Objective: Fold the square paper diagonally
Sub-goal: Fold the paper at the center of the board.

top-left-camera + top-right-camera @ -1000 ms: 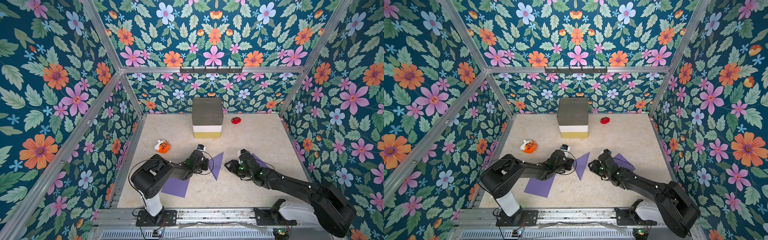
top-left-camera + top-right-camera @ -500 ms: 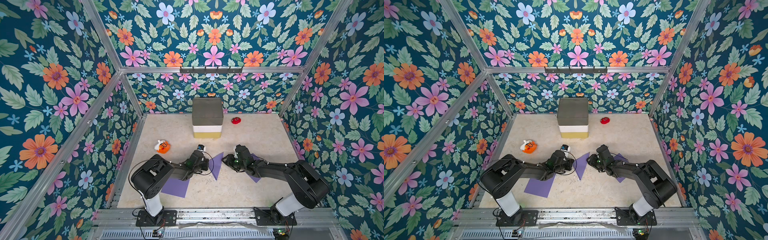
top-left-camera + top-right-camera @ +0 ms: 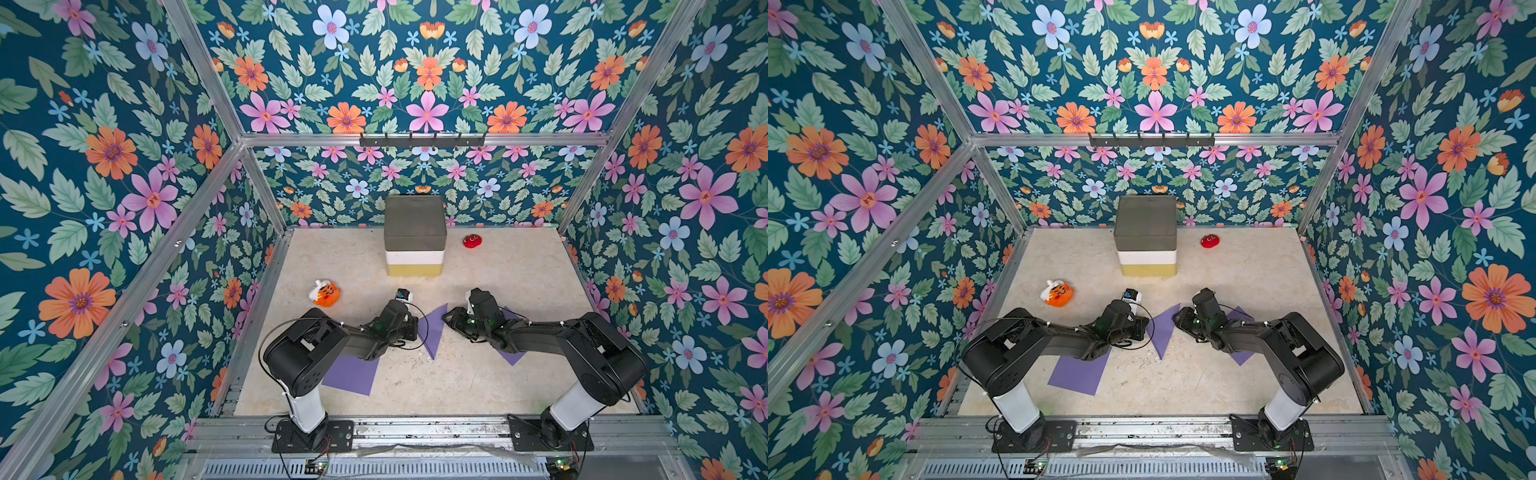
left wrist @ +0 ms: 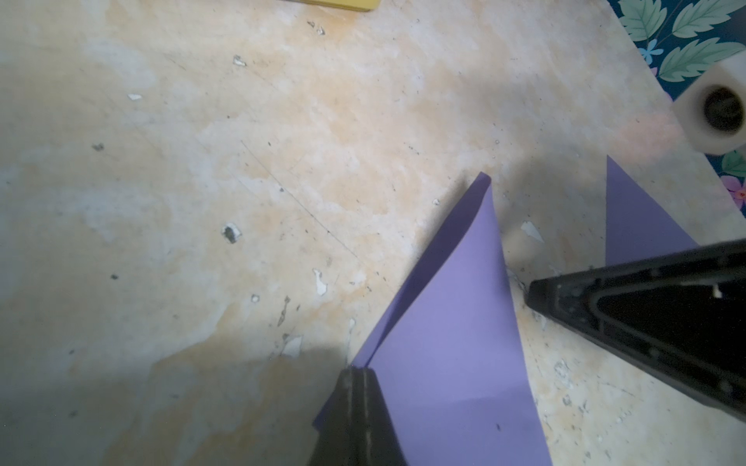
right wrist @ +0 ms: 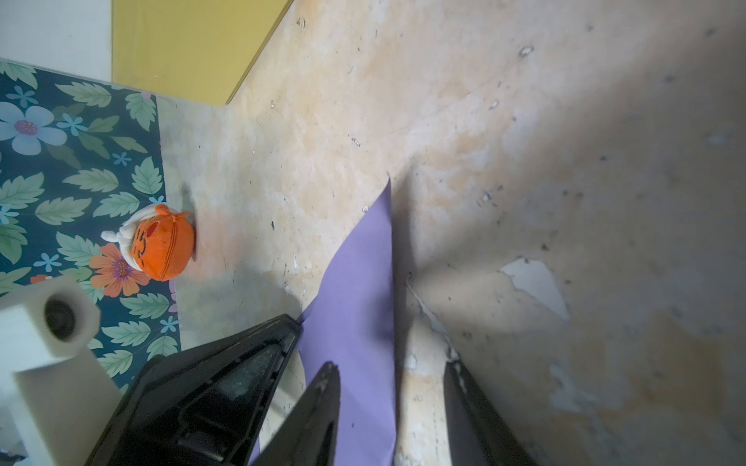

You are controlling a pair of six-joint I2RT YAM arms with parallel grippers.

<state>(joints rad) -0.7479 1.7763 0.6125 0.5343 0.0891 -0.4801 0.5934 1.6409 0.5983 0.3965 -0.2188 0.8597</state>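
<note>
Counts: 3 purple sheets, 2 plush toys, 1 box stack, 2 arms.

The task sheet is the folded purple paper (image 3: 432,332), a triangle lying about midway between the left and right edges of the table (image 3: 436,386), slightly nearer the front edge and between the two grippers. The left wrist view shows two layers (image 4: 452,322). The upper one sits a little off the lower one and they gape along one side.

The left gripper (image 4: 357,371) has its jaws fully closed, pinching the paper where the two layers meet.

The right gripper (image 5: 389,365) has its jaws roughly half apart and nothing is clamped. One finger (image 5: 319,403) is over the purple paper (image 5: 359,282) and the other is over bare table, so the paper's edge runs between them. Whether the fingers touch the paper cannot be told. In the left wrist view its tip sits just beside the paper's edge.

A second sheet (image 3: 353,376) lies flat near the front-left corner, partly under the left arm. A third sheet (image 3: 510,355) lies toward the right edge, mostly hidden under the right arm.

The box stack (image 3: 414,224), grey on white on yellow, stands at the middle of the back edge. The red toy (image 3: 472,241) is just to the right of it, near the back edge. The orange toy (image 3: 325,294) is toward the left edge, well apart from the paper.
</note>
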